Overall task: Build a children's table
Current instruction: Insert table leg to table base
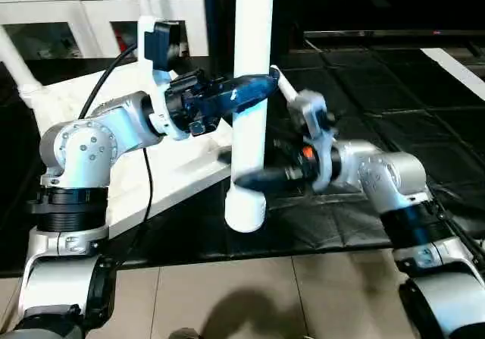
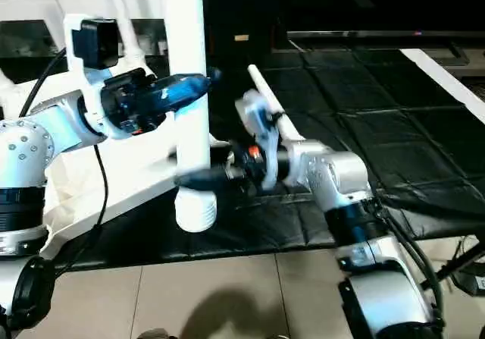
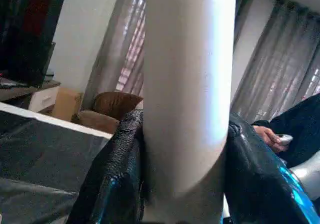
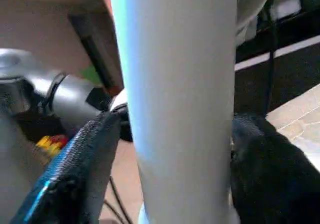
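**Leg upright in the air, both arms on it**

Nearest to where I stand are the robot's two silver forearms, and between them rises a long round white plastic tube leg (image 1: 251, 89), standing close to vertical, its long axis running straight up out of sight. Its thicker lower end (image 1: 245, 206) hangs free in the air, clear of the large white rectangular plastic table top (image 1: 182, 164), which lies on the black-covered work table.

The left gripper (image 1: 254, 87) reaches across from the left and clasps the leg high up; its wrist view shows the black fingers (image 3: 117, 179) pressed against both sides of the tube, so it is clamped on the leg. The right gripper (image 1: 254, 178) comes in from the right, lower down, just above the lower end. Its black fingers (image 4: 80, 179) flank the tube, one at least touching it, but motion blur leaves me unable to tell whether it grips or merely brackets the leg.

Another white leg (image 1: 15, 62) stands tilted at the table top's far left corner, before a white glass-door cabinet (image 1: 76, 20).

The next move looks to turn on that vertical axis: the leg must go straight down into the corner socket, and the right gripper, being lower and nearer the joint, seems best placed to steady it while the left presses from above.
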Available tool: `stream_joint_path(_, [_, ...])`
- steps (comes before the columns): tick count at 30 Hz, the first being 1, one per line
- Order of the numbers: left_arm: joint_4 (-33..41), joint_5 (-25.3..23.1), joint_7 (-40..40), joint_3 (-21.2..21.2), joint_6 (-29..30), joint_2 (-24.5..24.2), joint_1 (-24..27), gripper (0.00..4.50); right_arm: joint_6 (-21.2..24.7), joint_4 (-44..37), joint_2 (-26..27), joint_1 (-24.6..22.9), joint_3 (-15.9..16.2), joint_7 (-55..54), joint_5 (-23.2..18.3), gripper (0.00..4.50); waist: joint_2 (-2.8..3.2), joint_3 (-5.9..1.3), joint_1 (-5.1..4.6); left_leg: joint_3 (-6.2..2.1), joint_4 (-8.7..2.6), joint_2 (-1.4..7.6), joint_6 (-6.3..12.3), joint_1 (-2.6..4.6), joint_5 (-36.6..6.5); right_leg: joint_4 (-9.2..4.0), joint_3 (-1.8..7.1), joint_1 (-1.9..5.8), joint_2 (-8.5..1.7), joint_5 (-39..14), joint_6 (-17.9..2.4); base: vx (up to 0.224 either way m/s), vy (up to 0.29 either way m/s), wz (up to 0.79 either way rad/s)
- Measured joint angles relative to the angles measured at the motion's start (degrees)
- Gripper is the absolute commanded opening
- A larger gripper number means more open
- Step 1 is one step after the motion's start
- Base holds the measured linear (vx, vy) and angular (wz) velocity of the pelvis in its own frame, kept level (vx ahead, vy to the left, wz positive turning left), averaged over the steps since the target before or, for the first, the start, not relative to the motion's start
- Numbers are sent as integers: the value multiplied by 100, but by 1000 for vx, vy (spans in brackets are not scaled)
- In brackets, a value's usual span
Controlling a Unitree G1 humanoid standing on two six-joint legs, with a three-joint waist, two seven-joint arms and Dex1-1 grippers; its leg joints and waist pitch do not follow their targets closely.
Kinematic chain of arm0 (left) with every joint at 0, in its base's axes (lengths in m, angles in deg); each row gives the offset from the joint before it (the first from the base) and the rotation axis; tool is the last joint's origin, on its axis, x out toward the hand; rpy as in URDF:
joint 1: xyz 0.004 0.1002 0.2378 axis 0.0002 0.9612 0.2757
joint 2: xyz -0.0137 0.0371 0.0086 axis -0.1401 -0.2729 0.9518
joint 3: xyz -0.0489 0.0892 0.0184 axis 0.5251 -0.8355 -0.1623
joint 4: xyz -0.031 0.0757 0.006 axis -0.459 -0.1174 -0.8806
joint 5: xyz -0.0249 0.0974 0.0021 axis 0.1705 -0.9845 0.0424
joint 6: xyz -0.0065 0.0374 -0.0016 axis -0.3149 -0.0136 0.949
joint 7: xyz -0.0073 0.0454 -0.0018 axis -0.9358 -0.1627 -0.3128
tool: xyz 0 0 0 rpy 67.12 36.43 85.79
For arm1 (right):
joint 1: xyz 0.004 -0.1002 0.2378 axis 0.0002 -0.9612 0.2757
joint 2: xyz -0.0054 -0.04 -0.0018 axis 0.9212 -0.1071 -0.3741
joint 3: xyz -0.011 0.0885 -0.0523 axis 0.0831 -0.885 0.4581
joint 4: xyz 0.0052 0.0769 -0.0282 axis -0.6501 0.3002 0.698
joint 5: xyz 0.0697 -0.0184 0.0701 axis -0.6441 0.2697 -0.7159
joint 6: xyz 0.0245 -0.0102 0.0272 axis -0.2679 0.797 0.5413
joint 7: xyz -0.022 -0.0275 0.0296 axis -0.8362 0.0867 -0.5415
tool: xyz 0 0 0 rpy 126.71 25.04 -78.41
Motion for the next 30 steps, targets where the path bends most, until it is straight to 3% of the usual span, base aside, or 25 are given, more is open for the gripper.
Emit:
stream_joint_path(14, [-12,52,93,1,-7,-13,0,183,-36,-48,0,-27,29,33,39,215,0,0,8,0,0,0,-1,-1,0,0,0,0,0,2,-3,0,0,0])
stream_joint_path(25, [-127,53,-20,61,-41,79,-1,183,-144,-47,39,-84,-45,-56,57,198,0,0,15,0,2,0,-1,-2,1,0,0,0,0,4,-5,0,0,0])
stream_joint_path(27, [-139,53,-54,99,-62,84,-2,239,-231,-48,90,-104,-84,-168,62,198,0,0,13,0,2,0,-1,0,0,0,0,0,0,4,-5,0,0,0])
stream_joint_path(30, [-148,-10,-316,173,-223,105,-7,253,-475,-45,252,-121,-133,-580,208,198,0,0,2,-1,2,0,-4,0,2,1,-1,0,0,5,-2,0,0,0])
